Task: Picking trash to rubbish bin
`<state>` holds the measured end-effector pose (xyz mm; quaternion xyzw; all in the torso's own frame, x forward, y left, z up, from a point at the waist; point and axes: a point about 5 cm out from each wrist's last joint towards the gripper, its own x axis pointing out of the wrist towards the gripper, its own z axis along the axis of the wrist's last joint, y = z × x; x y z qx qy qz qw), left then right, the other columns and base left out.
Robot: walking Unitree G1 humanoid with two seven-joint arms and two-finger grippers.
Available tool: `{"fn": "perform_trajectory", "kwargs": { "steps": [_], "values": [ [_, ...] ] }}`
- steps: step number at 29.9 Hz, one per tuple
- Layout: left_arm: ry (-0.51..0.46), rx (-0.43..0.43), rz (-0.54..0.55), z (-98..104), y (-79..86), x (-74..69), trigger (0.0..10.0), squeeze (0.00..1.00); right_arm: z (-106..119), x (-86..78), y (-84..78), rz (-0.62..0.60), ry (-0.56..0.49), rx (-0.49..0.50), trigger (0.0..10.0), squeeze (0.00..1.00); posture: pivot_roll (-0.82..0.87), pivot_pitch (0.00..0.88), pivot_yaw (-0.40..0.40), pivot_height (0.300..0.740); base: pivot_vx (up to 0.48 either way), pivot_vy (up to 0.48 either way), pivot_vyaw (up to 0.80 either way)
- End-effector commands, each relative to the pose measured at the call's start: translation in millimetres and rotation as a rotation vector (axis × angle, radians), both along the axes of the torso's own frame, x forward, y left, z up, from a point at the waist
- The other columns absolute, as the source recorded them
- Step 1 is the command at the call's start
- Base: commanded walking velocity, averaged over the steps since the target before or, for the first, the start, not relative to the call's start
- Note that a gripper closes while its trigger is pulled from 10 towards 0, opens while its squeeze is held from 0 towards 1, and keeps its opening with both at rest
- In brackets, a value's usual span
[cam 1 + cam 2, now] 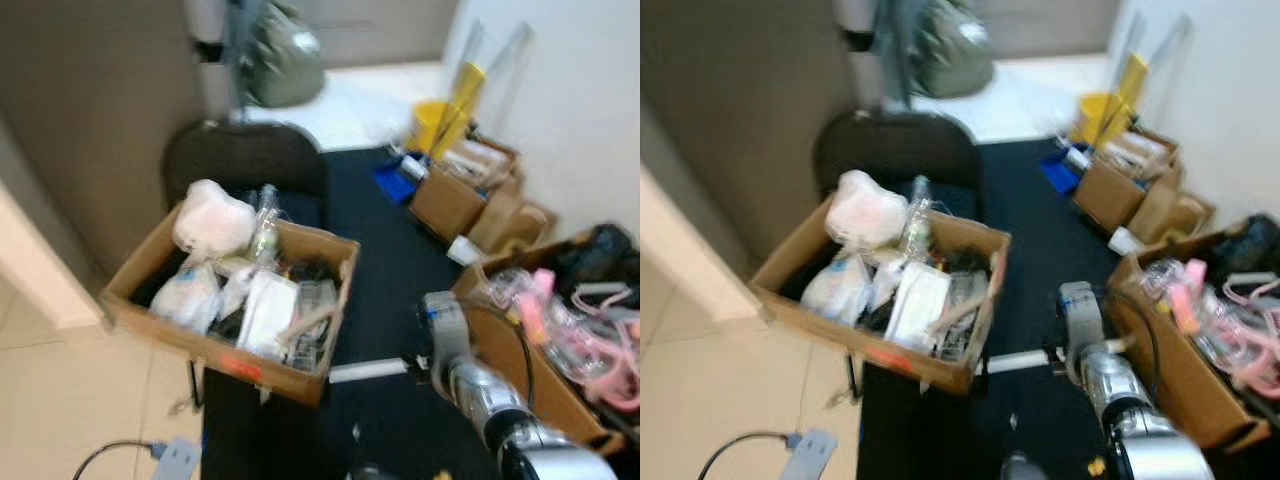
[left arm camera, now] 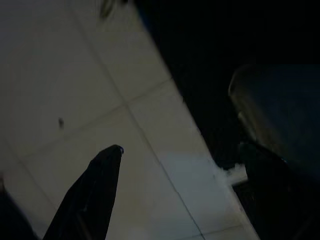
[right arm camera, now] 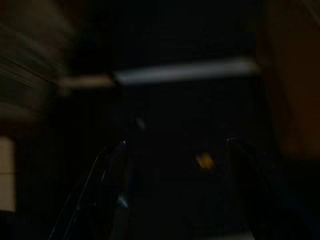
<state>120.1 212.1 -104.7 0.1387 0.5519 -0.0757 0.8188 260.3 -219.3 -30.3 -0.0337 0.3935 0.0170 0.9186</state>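
A strip of pale floor shows through a gap in the dark carpet [image 1: 390,290] beside a cardboard box [image 1: 232,352] stuffed with bags and wrappers. My silver right arm [image 1: 470,385] reaches over the carpet just right of the strip. In the right wrist view the strip [image 3: 185,71] lies ahead of my right gripper [image 3: 175,150], which is open and holds nothing. A small yellow scrap [image 3: 204,161] lies between the fingertips on the carpet. My left gripper [image 2: 185,160] hangs open over pale floor tiles [image 2: 100,90] at the carpet's edge.
The full box rests on a black chair [image 1: 245,160]. More cardboard boxes [image 1: 455,200] with clutter line the right wall, one [image 1: 545,385] close to my right arm. A yellow bin [image 1: 437,125] stands at the back. A cable and grey part of my left arm show above the tiles.
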Motion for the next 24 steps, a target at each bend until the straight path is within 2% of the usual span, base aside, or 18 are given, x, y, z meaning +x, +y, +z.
{"fn": "perform_trajectory", "kwargs": {
  "steps": [1,2,4,6,7,8,9,11,12,14,15,19,24],
  "values": [
    [0.003,-0.009,-0.002,-1.1,-2.7,-2.3,10.0,0.00,-8.4,-9.5,1.4,-0.024,0.050,-0.012,10.0,0.00,0.11,0.000,-0.016,0.740,0.000,0.000,-0.80],
    [0.004,-0.010,-0.002,-1.2,-3.1,-2.3,10.0,0.00,-17.7,-22.8,-1.3,-0.044,0.099,-0.033,10.0,0.00,0.11,0.000,-0.018,0.740,0.000,0.000,-0.80],
    [0.004,-0.010,-0.002,-1.2,-3.1,-2.3,10.0,0.00,-17.7,-22.8,-1.3,-0.044,0.099,-0.033,10.0,0.00,0.11,0.000,-0.018,0.740,0.000,0.000,-0.80],
    [0.003,-0.011,-0.003,-1.2,-4.0,-2.0,10.0,0.00,-35.4,-51.7,-5.3,-0.085,0.198,-0.059,10.0,0.00,0.11,0.000,-0.017,0.740,0.000,0.000,-0.80],
    [0.003,-0.011,-0.003,-1.2,-4.0,-2.0,10.0,0.00,-35.4,-51.7,-5.3,-0.085,0.198,-0.059,10.0,0.00,0.11,0.000,-0.017,0.740,0.000,0.000,-0.80],
    [0.003,-0.011,-0.005,-1.3,-4.3,-1.9,10.0,0.00,-45.6,-70.8,-6.3,-0.119,0.258,-0.058,10.0,0.00,0.11,0.000,-0.017,0.740,0.000,0.000,-0.80],
    [0.003,-0.011,-0.005,-1.3,-4.3,-1.9,10.0,0.00,-45.6,-70.8,-6.3,-0.119,0.258,-0.058,10.0,0.00,0.11,0.000,-0.017,0.740,0.000,0.000,-0.80],
    [0.004,-0.009,-0.011,-1.3,-4.9,-1.5,10.0,0.00,-59.1,-100.5,-7.4,-0.150,0.348,-0.074,10.0,0.00,0.11,0.000,-0.015,0.740,0.000,0.000,-0.80],
    [0.004,-0.009,-0.011,-1.3,-4.9,-1.5,10.0,0.00,-59.1,-100.5,-7.4,-0.150,0.348,-0.074,10.0,0.00,0.11,0.000,-0.015,0.740,0.000,0.000,-0.80],
    [0.005,-0.005,-0.020,-1.1,-5.3,-0.6,10.0,0.00,-68.2,-124.6,-7.2,-0.117,0.428,-0.114,10.0,0.00,0.11,0.000,-0.012,0.740,0.000,0.000,-0.80],
    [0.005,-0.004,-0.023,-1.1,-5.5,-0.3,10.0,0.00,-70.3,-131.0,-7.1,-0.097,0.451,-0.130,10.0,0.00,0.11,0.000,-0.012,0.740,0.000,0.000,-0.80],
    [0.003,-0.003,-0.026,-0.8,-6.3,1.3,10.0,0.00,-73.5,-140.8,-6.4,-0.021,0.493,-0.175,10.0,0.00,0.11,0.000,-0.020,0.740,0.000,0.000,-0.80],
    [0.001,-0.004,-0.027,-0.5,-7.0,2.9,10.0,0.00,-73.5,-141.2,-6.7,0.015,0.502,-0.198,10.0,0.00,0.11,0.000,-0.026,0.740,0.000,0.000,-0.80]
  ]
}}
